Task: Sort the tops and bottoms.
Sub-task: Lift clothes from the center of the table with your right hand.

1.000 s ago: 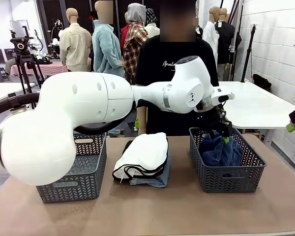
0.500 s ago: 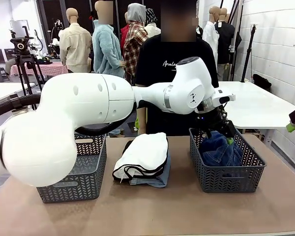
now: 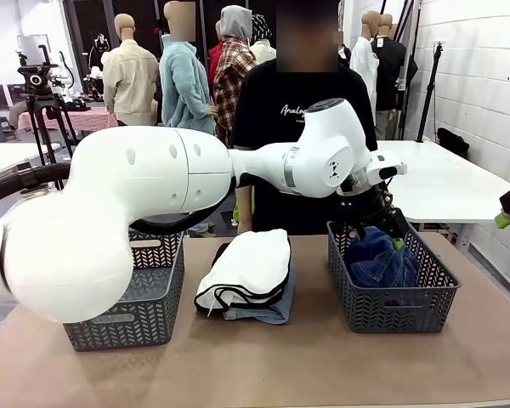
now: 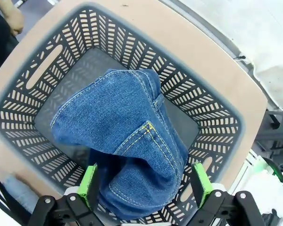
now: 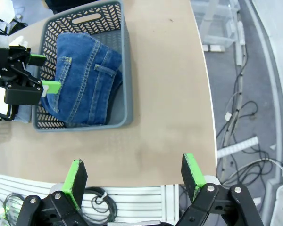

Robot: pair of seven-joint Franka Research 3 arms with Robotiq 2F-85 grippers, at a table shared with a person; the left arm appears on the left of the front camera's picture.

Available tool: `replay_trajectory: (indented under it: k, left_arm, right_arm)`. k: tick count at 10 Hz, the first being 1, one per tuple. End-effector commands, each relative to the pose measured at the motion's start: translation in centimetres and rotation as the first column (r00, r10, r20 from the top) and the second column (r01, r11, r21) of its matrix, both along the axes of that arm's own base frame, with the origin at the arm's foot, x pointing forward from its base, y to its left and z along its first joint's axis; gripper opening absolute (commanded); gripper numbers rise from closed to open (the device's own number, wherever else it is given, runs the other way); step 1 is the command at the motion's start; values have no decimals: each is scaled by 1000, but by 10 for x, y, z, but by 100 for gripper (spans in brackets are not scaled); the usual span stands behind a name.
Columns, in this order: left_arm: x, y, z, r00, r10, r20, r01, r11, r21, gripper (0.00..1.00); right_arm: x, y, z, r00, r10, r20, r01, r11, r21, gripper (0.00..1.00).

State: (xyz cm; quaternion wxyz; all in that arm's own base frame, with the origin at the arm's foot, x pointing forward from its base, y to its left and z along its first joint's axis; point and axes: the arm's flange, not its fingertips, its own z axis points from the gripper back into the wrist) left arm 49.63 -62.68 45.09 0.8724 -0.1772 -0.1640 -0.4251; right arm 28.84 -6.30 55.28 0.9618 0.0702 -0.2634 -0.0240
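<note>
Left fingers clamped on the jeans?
No, the left fingers stand wide open above the dark blue jeans, which lie loose in the basket.

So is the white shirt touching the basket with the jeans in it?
Apart. The front view shows a strip of bare table between the white shirt and the right basket holding the jeans.

Between the left gripper (image 4: 145,182) jaws, the dark blue bottoms (image 4: 127,141) are showing as heavy denim cloth: visible twill weave, raised stitched seams, matt. The basket (image 4: 28,80) around them is reading as moulded grey plastic, a smooth semi-matt lattice. The green pads (image 4: 88,181) are looking rubbery and matt. Ahead of the right gripper (image 5: 134,176) jaws, the table (image 5: 165,94) is showing a smooth, matt tan top. The white top (image 3: 246,263) is looking like soft matt cloth.
</note>
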Motion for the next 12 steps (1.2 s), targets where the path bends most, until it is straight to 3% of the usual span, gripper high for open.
replay_trajectory:
  k: [1, 5, 6, 7, 8, 9, 10, 12]
  left_arm:
    - [0, 1, 1, 1000, -7, 18, 7, 1000, -2, 100]
    - [0, 0, 0, 1000, 0, 0, 0, 1000, 0, 100]
    - [-13, 45, 19, 996, -24, 83, 24, 1000, -2, 100]
    - [-21, 83, 30, 991, -29, 128, 17, 995, 95, 100]
    - [-28, 117, 31, 971, -131, 201, 103, 984, 146, 100]
    - [-38, 153, 38, 975, -67, 210, 33, 987, 160, 100]
    - [-46, 182, 49, 974, -75, 214, 48, 991, 127, 100]
    - [-57, 231, 82, 945, -17, 326, 22, 1000, -14, 100]
  right_arm:
    - [1, 1, -2, 1000, -2, 8, 2, 1000, 8, 100]
    - [1, 1, -2, 1000, -2, 8, 2, 1000, 8, 100]
    - [1, 1, -2, 1000, -2, 8, 2, 1000, 8, 100]
    - [1, 1, -2, 1000, -2, 8, 2, 1000, 8, 100]
    - [1, 1, -2, 1000, -2, 8, 2, 1000, 8, 100]
    - [1, 1, -2, 1000, -2, 8, 2, 1000, 8, 100]
    - [1, 1, -2, 1000, -2, 8, 2, 1000, 8, 100]
    - [1, 1, -2, 1000, -2, 8, 2, 1000, 8, 100]
